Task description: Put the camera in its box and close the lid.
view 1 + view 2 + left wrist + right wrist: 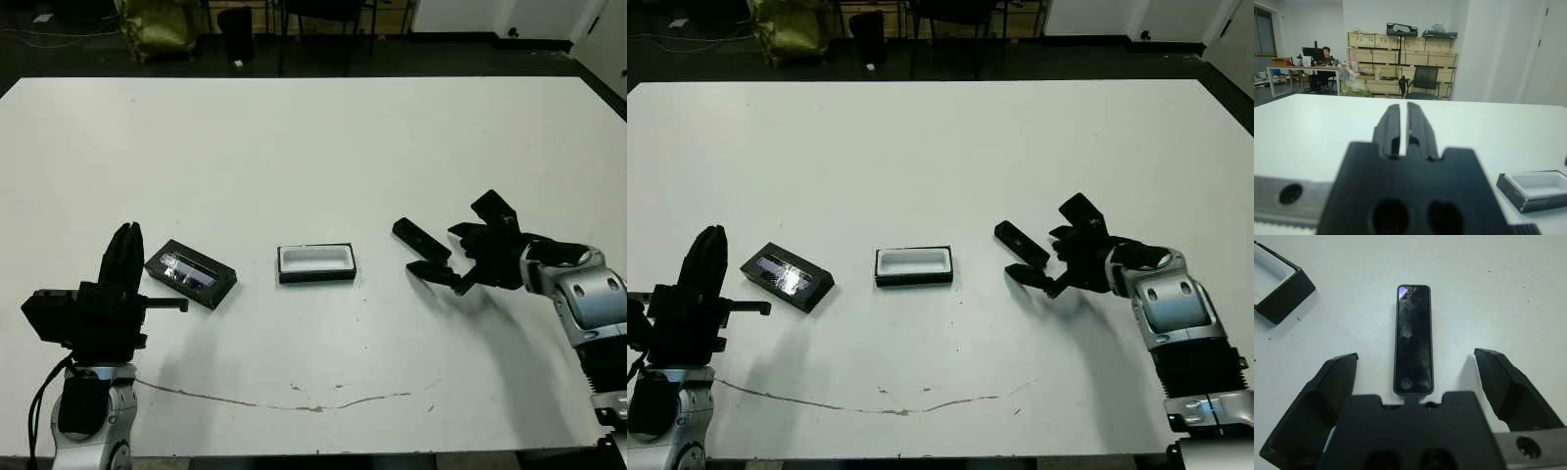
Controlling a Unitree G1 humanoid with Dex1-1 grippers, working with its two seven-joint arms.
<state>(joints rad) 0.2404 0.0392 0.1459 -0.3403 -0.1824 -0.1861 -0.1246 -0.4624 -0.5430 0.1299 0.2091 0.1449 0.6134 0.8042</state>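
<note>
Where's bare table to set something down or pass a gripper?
Free: the whole far half of the white table, and the near strip towards its edge. Crowded: the middle row, with the black windowed lid, white-lined black box and slim black camera.

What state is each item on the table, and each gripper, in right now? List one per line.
camera: lying flat on the table, ungrasped
box: open, empty
lid: off, lying apart from the box
right gripper: jaws open, straddling the camera
left gripper: jaws shut, empty
</note>
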